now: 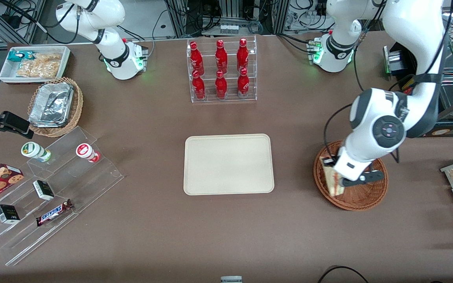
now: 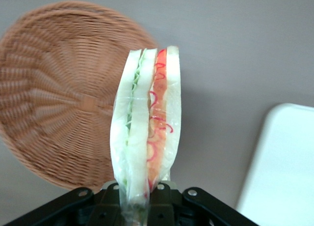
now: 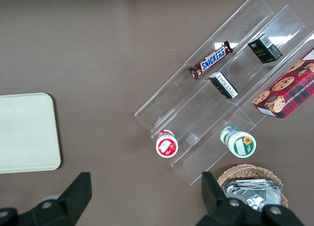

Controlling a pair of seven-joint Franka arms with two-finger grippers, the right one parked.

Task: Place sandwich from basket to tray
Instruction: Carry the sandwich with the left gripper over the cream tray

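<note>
A: Tool [image 2: 140, 199] state?
B: My tool pinches one sandwich [image 2: 147, 132] above one basket [image 1: 362, 196]; its fingertips are hidden by wrapping. One tray [image 1: 228, 164] lies bare beside it.

Six red bottles [image 1: 221, 69] are held in a clear rack on the counter [image 1: 226, 228]. Toward the parked arm's end, foil containers [image 1: 52, 104] are kept in a tan wicker basket [image 1: 76, 112], and a Snickers bar [image 1: 54, 212] is laid on clear stepped shelves [image 1: 92, 184].
</note>
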